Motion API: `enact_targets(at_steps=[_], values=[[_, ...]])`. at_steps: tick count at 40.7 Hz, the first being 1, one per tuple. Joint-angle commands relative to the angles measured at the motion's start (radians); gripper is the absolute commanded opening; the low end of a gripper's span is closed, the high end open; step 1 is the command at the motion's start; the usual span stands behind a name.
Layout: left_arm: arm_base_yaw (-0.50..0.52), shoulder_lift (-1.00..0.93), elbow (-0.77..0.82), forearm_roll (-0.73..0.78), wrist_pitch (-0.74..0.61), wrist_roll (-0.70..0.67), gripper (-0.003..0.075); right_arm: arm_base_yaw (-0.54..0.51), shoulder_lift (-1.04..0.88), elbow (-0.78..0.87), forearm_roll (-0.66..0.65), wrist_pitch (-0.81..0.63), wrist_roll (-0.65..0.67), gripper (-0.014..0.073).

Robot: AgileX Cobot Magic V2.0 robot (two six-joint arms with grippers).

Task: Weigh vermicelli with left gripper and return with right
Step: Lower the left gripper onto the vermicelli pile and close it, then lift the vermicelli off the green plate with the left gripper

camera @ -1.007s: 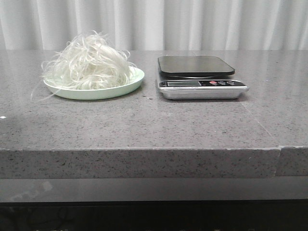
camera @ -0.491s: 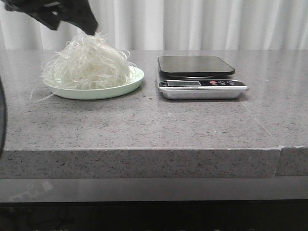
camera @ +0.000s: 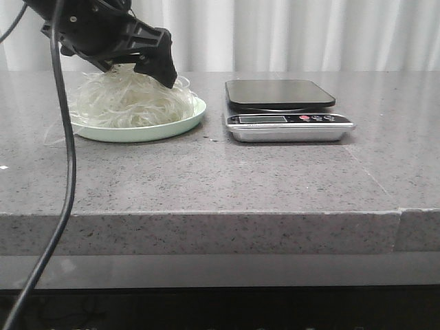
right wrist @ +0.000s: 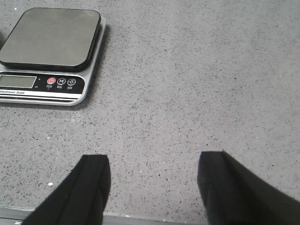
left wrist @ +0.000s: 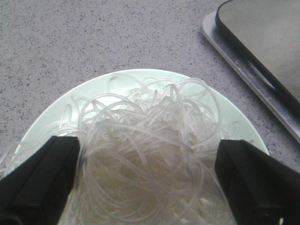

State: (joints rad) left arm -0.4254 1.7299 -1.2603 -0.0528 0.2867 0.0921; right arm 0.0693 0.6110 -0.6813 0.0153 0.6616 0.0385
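Nearest, the right pincer (right wrist: 152, 187) shows only in its own wrist view: its two dark fingers stand well apart with nothing between them, over bare speckled grey bench (camera: 275, 179). The front view does not show this arm at all.

Farther back on the right sits the scale (camera: 287, 110), a dark square platform over a silver base with a small display and buttons on its near face. The right wrist view shows that panel from above, including a red button; the front view shows it edge-on. The platform carries nothing.

Left of the scale, just beside it, lies the pale green plate (camera: 185, 120), heaped with the vermicelli (camera: 127, 103), a wispy tangle of thin whitish strands. The left pincer (left wrist: 147, 180) is down in that heap. The front view shows its black body over the mound, with a cable hanging toward the near edge. The left wrist view shows more: the fingers (left wrist: 40, 176) spread wide on either side of the bundle, strands filling the gap between them, not clamped.
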Motion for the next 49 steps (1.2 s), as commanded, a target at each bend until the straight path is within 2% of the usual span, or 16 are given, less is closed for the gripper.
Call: enact_targets(at_steps=[1, 4, 8, 12, 18, 28, 37, 49], values=[[-0.007, -0.034, -0.030, 0.001, -0.035, -0.002, 0.0539, -0.007, 0.009, -0.025, 0.001, -0.061, -0.004, 0.0514], [-0.007, -0.036, -0.030, 0.001, -0.034, -0.002, 0.0429, -0.007, 0.009, -0.025, 0.001, -0.061, -0.004, 0.0514], [-0.007, -0.036, -0.030, 0.001, -0.030, -0.002, 0.0319, -0.007, 0.009, -0.025, 0.001, -0.061, -0.004, 0.0514], [-0.007, -0.038, -0.030, 0.001, -0.025, -0.002, 0.0240, -0.007, 0.009, -0.025, 0.001, -0.061, -0.004, 0.0514], [-0.007, -0.058, -0.030, 0.001, -0.024, -0.002, 0.0162, -0.007, 0.009, -0.025, 0.001, -0.061, -0.004, 0.0514], [-0.007, -0.143, -0.037, 0.001, -0.024, -0.002, 0.0146, -0.007, 0.009, -0.025, 0.001, -0.061, -0.004, 0.0514], [-0.011, -0.223, -0.134, -0.003, -0.022, -0.002, 0.0146, -0.007, 0.009, -0.025, 0.001, -0.061, -0.004, 0.0514], [-0.116, -0.168, -0.320, 0.002, -0.016, -0.002, 0.0147, -0.007, 0.009, -0.025, 0.001, -0.061, -0.004, 0.0514]])
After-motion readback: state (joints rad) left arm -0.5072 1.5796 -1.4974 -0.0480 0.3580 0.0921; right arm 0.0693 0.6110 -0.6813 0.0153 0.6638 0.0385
